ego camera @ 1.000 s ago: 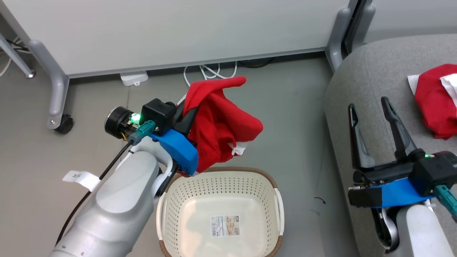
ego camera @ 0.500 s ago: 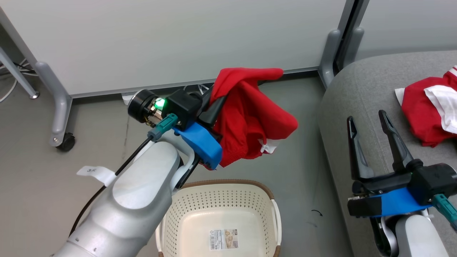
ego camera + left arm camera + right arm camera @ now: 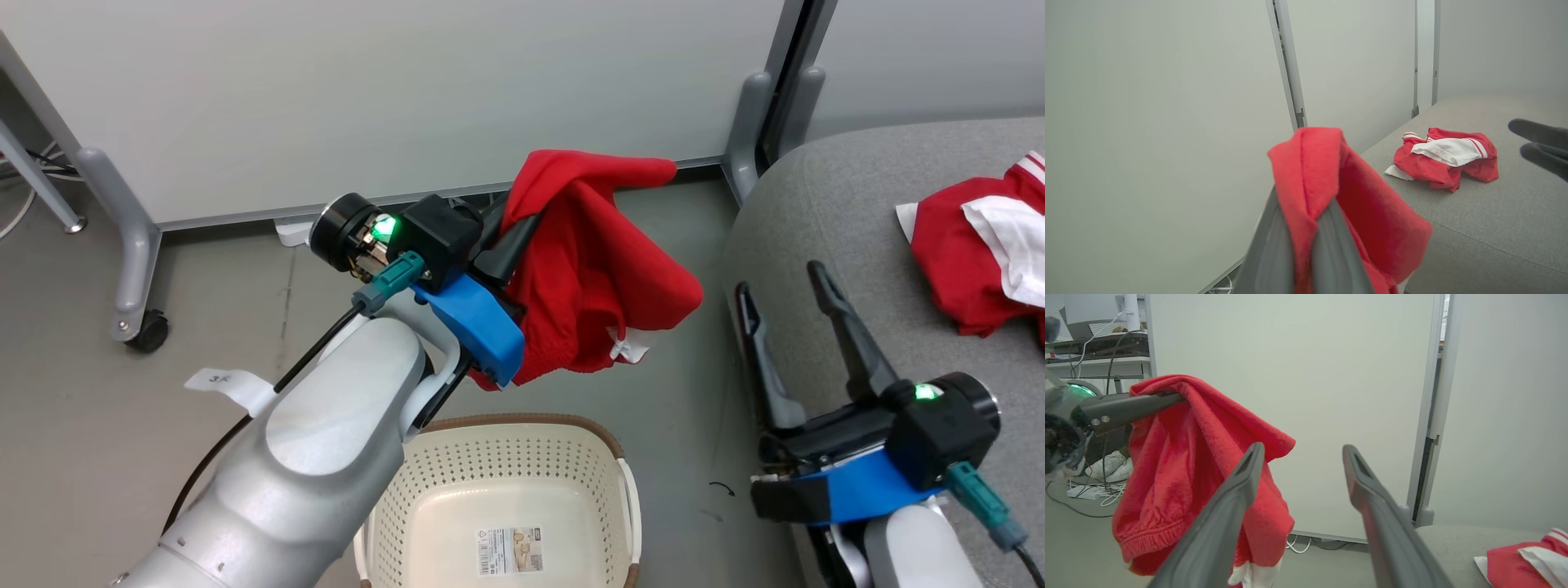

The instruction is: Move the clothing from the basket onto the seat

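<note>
Garment (image 3: 604,286) nearer seat (image 3: 824,212) edge, left pincer (image 3: 526,229) clamped

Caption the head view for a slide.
Left pincer holds a red garment aloft; basket empty, another garment on the seat.

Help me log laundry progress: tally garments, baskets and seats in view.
Garments: 2, the held garment in the left end effector and the loose garment on the seat
Basket: 1
Seat: 1
Total: 4
</note>
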You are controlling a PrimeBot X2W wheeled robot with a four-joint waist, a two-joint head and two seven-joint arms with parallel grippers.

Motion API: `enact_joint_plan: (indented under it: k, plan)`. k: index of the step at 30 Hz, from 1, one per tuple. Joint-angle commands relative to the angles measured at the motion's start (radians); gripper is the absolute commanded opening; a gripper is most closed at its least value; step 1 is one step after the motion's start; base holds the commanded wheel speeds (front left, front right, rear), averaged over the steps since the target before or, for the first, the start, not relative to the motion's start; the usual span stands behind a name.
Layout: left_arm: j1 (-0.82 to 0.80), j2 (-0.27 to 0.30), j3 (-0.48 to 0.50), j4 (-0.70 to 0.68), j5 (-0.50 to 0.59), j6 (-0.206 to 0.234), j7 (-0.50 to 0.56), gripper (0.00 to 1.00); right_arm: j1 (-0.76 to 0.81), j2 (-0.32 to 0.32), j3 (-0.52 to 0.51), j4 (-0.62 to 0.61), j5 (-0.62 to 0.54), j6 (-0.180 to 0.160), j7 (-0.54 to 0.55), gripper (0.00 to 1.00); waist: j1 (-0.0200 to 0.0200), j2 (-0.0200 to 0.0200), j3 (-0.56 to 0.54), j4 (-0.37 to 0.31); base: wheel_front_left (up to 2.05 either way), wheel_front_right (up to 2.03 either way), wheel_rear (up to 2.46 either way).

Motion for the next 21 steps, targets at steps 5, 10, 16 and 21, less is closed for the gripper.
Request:
enact_joint_plan:
  k: [5,10,16,21]
  plan:
    - [-0.011,0.002,-0.007,-0.005,-0.008,-0.006,0.0,0.0,0.022,0.0,0.103,-0.014,0.021,0.0,-0.003,1.0,0.0,-0.0001,0.0,0.005,0.0,0.0,0.0]
    - [-0.018,-0.004,-0.014,-0.005,-0.007,-0.006,-0.004,0.0,-0.008,0.0,0.187,0.014,0.042,0.0,-0.003,1.0,0.0,-0.0001,0.005,0.014,0.0,0.0,0.0]
    - [-0.024,-0.017,-0.027,-0.009,-0.004,-0.006,-0.006,0.0,-0.075,-0.001,0.254,0.088,0.043,0.0,-0.003,1.0,0.0,-0.0001,0.012,0.026,0.0,0.0,0.0]
    - [-0.029,-0.033,-0.042,-0.012,-0.001,-0.006,-0.008,0.0,-0.142,-0.001,0.283,0.176,0.056,0.0,-0.003,1.0,0.0,-0.0001,0.021,0.041,0.0,0.0,0.0]
